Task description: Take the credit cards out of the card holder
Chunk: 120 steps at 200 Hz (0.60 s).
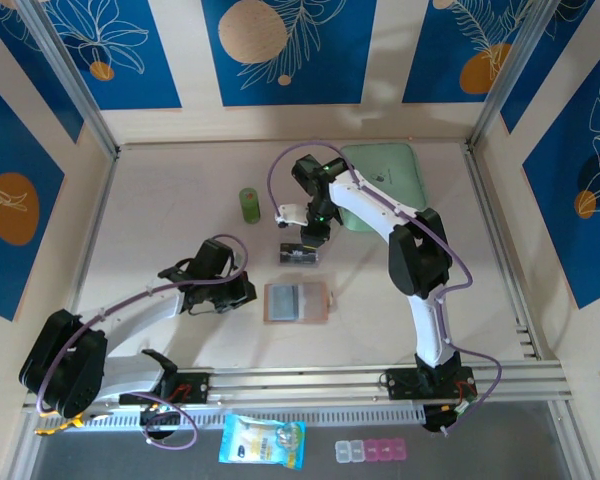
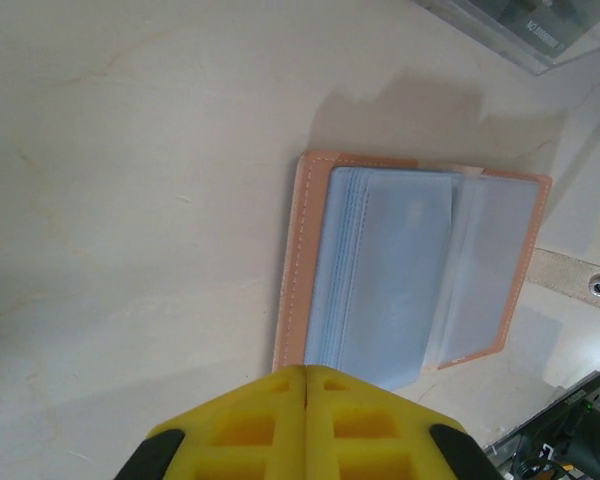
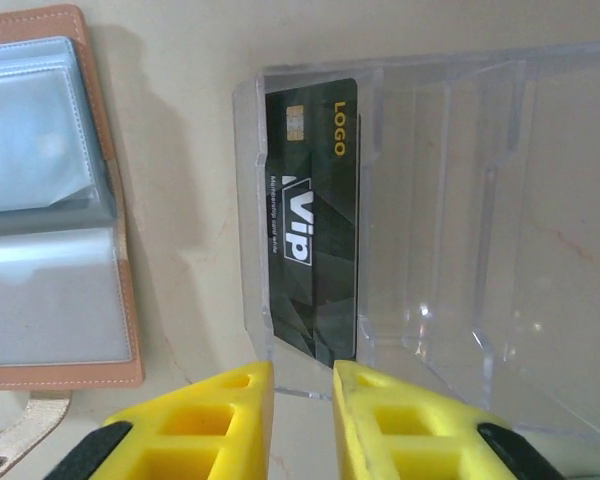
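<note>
The one card (image 3: 312, 220) I can read is dark, with "LOGO" in yellow near its gold chip and "Vip" in white block letters beside a line of print too small to make out. It stands leaning in the end slot of the clear ribbed tray (image 3: 480, 200), out of the card holder (image 3: 50, 376). My right gripper (image 3: 302, 375) hangs just short of the card's near edge, its yellow fingers a little apart and pinching nothing. My left gripper (image 2: 306, 372) has its fingers pressed together, empty, close to the near edge of the card holder (image 2: 400, 270), which lies open on the table (image 2: 130, 200) with pale grey-blue pockets facing up inside a tan stitched border. The left wrist view catches the snap tab (image 2: 580, 280) sticking out on the far side and a tray corner whose small label is blurred. From above, the card holder (image 1: 297, 302) sits just in front of the tray (image 1: 300, 253), with bare table wide open to the left, a green roll (image 1: 248, 205) farther back and a mint pouch (image 1: 385, 185) behind my right arm.
</note>
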Available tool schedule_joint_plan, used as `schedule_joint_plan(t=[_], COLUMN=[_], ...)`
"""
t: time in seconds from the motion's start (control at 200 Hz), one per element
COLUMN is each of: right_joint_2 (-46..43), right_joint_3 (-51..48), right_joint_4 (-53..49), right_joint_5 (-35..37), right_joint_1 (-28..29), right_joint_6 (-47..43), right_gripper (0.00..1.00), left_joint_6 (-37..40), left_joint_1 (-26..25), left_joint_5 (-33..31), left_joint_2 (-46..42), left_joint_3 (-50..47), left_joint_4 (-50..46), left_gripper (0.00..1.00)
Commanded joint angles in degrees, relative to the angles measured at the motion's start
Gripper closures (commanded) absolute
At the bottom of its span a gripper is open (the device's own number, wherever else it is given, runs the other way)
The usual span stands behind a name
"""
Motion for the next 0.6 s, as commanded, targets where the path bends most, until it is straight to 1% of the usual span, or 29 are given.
schedule_joint_plan(t=[0.0, 0.115, 0.24, 0.45, 0.595], right_joint_2=[-2.54, -5.17, -8.2, -14.56, -18.58], right_joint_3=[0.27, -1.3, -4.65, -13.91, -21.8], right_joint_4=[0.55, 3.0, 6.64, 15.32, 22.14], right_joint_5=[0.49, -1.83, -4.81, -11.98, -14.48], right_joint_1=[-0.31, -0.29, -0.29, 0.32, 1.27], right_joint_6=[0.22, 2.81, 8.57, 24.92, 38.89], right_gripper=[0.76, 0.76, 0.77, 0.77, 0.78], left_joint_6=[1.13, 0.96, 0.61, -0.23, -0.79], left_joint_1=[0.71, 0.66, 0.7, 0.09, -0.76], left_joint_5=[1.95, 2.97, 3.89, 5.12, 5.15], left_joint_2=[0.99, 2.38, 3.63, 6.25, 8.15], left_joint_3=[-0.63, -0.54, -0.78, -1.48, -1.64], left_joint_4=[0.78, 1.86, 3.47, 6.8, 8.09], left_gripper=[0.95, 0.95, 0.96, 0.97, 0.99])
